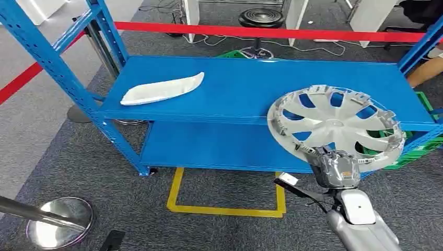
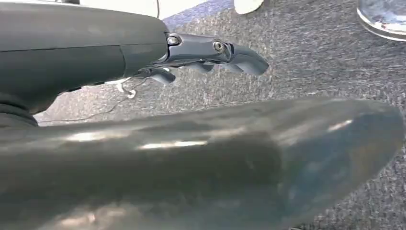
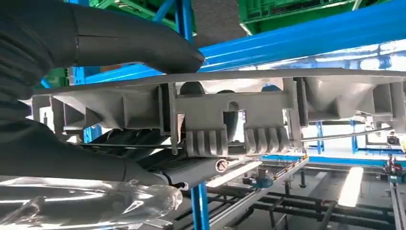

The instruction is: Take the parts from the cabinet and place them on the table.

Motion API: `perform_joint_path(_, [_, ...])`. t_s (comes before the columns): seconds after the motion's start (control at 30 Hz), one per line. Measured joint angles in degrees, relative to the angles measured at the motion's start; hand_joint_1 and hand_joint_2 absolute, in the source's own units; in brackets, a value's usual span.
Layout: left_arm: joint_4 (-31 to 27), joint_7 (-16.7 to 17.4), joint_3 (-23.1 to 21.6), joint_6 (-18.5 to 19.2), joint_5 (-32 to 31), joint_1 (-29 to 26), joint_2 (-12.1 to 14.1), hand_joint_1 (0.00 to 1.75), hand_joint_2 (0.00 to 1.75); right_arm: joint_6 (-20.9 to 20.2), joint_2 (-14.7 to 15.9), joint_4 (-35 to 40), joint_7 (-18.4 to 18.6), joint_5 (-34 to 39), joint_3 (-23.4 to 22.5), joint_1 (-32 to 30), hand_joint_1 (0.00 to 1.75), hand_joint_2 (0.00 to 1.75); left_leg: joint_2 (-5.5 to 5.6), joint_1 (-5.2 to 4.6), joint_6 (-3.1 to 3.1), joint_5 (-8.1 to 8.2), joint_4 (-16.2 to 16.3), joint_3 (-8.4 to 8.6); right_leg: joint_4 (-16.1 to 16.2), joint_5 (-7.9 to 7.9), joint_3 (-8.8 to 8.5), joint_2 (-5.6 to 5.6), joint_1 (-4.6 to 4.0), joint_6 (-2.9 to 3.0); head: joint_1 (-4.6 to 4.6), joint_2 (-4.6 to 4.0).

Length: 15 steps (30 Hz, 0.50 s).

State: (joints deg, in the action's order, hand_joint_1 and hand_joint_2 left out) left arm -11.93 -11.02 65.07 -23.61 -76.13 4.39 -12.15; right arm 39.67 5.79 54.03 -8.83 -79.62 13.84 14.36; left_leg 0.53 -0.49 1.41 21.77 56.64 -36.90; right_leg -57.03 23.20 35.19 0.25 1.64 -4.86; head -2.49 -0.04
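Right hand [image 1: 338, 168] grips the silver hubcap [image 1: 334, 125] by its rim at 6 o'clock; thumb under the rim, fingers over the clip side. Hubcap is held tilted above the right end of the blue cabinet [image 1: 251, 86], overhanging its front edge. White trim part [image 1: 163, 89] lies flat on the top shelf, at 9 o'clock from the hubcap, well apart. Left hand [image 2: 210, 55] holds nothing, fingers loosely extended over grey carpet [image 2: 311, 62].
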Motion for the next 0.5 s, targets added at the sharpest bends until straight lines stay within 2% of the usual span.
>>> perform_joint_path(0.03, [0.00, 0.13, -0.07, 0.00, -0.11, -0.02, -0.11, 0.00, 0.00, 0.00, 0.00, 0.09, 0.04, 0.00, -0.02, -0.09, 1.75, 1.75, -0.14, 0.49, 0.13, -0.53, -0.80, 0.45, -0.61, 0.64, 0.65, 0.03, 0.15, 0.10, -0.02, 0.00])
perform_joint_path(0.07, [0.00, 0.13, -0.09, -0.13, -0.11, -0.03, -0.07, 0.00, 0.00, 0.02, 0.02, 0.13, 0.09, 0.02, -0.09, -0.12, 1.75, 1.75, -0.18, 0.48, 0.36, -0.62, -1.17, 0.61, -2.60, 2.65, 1.33, 0.02, -0.05, 0.20, 0.11, 0.00])
perform_joint_path(0.17, [0.00, -0.09, -0.09, -0.13, 0.26, 0.02, -0.17, 0.00, 0.00, 0.00, 0.00, 0.13, 0.20, 0.04, -0.07, -0.44, 1.75, 1.75, -0.31, 0.45, 0.41, -0.62, -1.16, 0.46, -16.25, 9.72, 6.57, 0.04, -0.06, 0.12, 0.15, 0.00])
perform_joint_path(0.2, [0.00, -0.15, -0.09, -0.15, 0.35, 0.01, -0.17, 0.00, 0.00, 0.00, 0.02, 0.13, 0.17, 0.04, -0.07, -0.79, 1.75, 1.75, -0.30, 0.45, 0.30, -0.69, -1.15, 0.43, -18.42, 10.32, 7.17, 0.05, -0.06, 0.03, 0.24, 0.00])
perform_joint_path(0.23, [0.02, -0.15, -0.09, -0.15, 0.35, -0.07, -0.17, 0.00, 0.00, 0.00, 0.02, 0.13, 0.20, 0.04, -0.07, -1.01, 1.75, 1.75, -0.27, 0.52, 0.15, -0.78, -1.14, 0.41, -17.62, 9.63, 6.39, 0.01, 0.02, 0.00, 0.24, 0.00])
perform_joint_path(0.27, [0.02, -0.20, -0.07, -0.17, 0.35, -0.14, -0.17, 0.00, 0.00, 0.00, 0.02, 0.13, 0.17, 0.07, -0.07, -1.04, 1.75, 1.75, -0.22, 0.64, -0.09, -0.84, -1.05, 0.35, -14.19, 7.93, 4.32, -0.03, 0.13, -0.06, 0.22, 0.00])
perform_joint_path(0.33, [0.00, -0.46, -0.07, -0.15, 0.59, -0.11, -0.26, 0.00, 0.00, 0.00, 0.02, 0.15, 0.17, 0.07, -0.07, -1.00, 1.75, 1.75, -0.13, 1.01, -0.87, -0.80, -0.49, 0.12, -3.67, 3.97, -2.02, -0.19, 0.44, -0.40, 0.24, 0.00])
perform_joint_path(0.37, [0.00, -0.72, -0.07, -0.15, 0.92, -0.07, -0.11, 0.00, 0.00, 0.00, 0.00, 0.15, 0.17, 0.07, -0.07, -0.82, 1.75, 1.75, -0.05, 0.78, -1.45, -0.70, -0.08, -0.20, -1.81, 5.36, -2.92, 0.10, 0.14, -0.44, 0.35, 0.00])
perform_joint_path(0.4, [0.00, -1.03, -0.07, -0.18, 1.13, -0.05, -0.13, 0.00, 0.00, 0.02, 0.00, 0.35, 0.17, 0.07, -0.04, -0.89, 1.75, 1.75, -0.02, 0.51, -1.83, -0.70, 0.45, -0.46, -1.72, 4.65, -3.10, 0.50, 0.23, 0.69, 0.02, 0.00])
perform_joint_path(0.43, [0.00, -1.14, -0.07, -0.17, 1.23, -0.10, -0.11, 0.00, 0.00, 0.02, 0.00, 0.39, 0.17, 0.07, -0.04, -1.03, 1.75, 1.75, 0.00, 0.51, -1.85, -0.87, 0.35, -0.55, -1.74, 4.49, -3.02, 0.48, 0.35, 0.90, 0.00, 0.00])
perform_joint_path(0.47, [0.00, -1.16, -0.07, -0.15, 1.40, -0.15, -0.07, 0.00, 0.00, 0.02, 0.00, 0.46, 0.09, 0.09, -0.04, -1.16, 1.75, 1.75, 0.00, 0.49, -0.92, -1.15, 0.21, -0.56, -1.76, 4.31, -2.92, 0.49, 0.27, 0.86, 0.04, 0.00])
perform_joint_path(0.5, [0.00, -1.16, -0.02, -0.13, 1.64, -0.21, -0.04, 0.00, 0.00, 0.00, 0.02, 0.46, 0.07, 0.15, -0.09, -1.23, 1.75, 1.75, 0.01, 0.48, 0.07, -1.45, 0.06, -0.65, -1.76, 4.16, -2.79, 0.52, 0.18, 1.10, 0.04, 0.00])
